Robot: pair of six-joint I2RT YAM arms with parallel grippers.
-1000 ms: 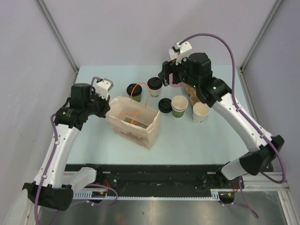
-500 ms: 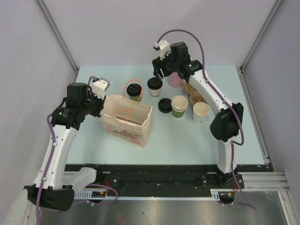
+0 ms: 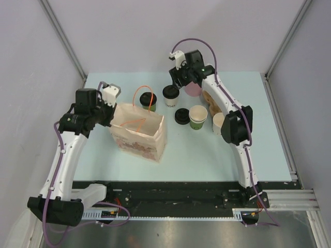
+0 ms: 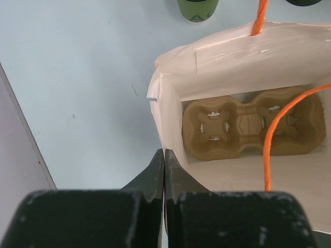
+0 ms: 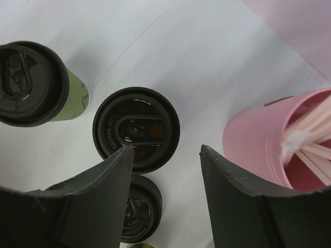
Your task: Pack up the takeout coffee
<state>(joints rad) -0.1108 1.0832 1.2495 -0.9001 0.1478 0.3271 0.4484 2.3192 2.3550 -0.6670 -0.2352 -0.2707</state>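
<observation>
The takeout coffee stands at the back of the table. The green cup [image 3: 148,101] [image 5: 31,85] and the white cup [image 3: 170,95] each carry a black lid. My right gripper [image 3: 177,84] [image 5: 165,150] hangs open just above the white cup's lid [image 5: 136,128], its left finger over the lid, nothing between the fingers. My left gripper [image 3: 109,114] [image 4: 164,155] is shut on the left rim of the white paper bag [image 3: 138,132] [image 4: 227,57]. The bag stands open, with a cardboard cup carrier [image 4: 248,126] on its bottom.
A pink cup of straws [image 3: 194,89] [image 5: 274,139] stands right of my right gripper. A loose black lid [image 3: 182,115] [image 5: 139,209], an open green cup [image 3: 198,117] and an open white cup [image 3: 221,123] sit nearer. The bag's orange handles [image 4: 266,150] arch over its mouth.
My right arm has come down to just over the white lidded cup, its jaws narrowing. The left gripper has drawn the bag slightly left.
</observation>
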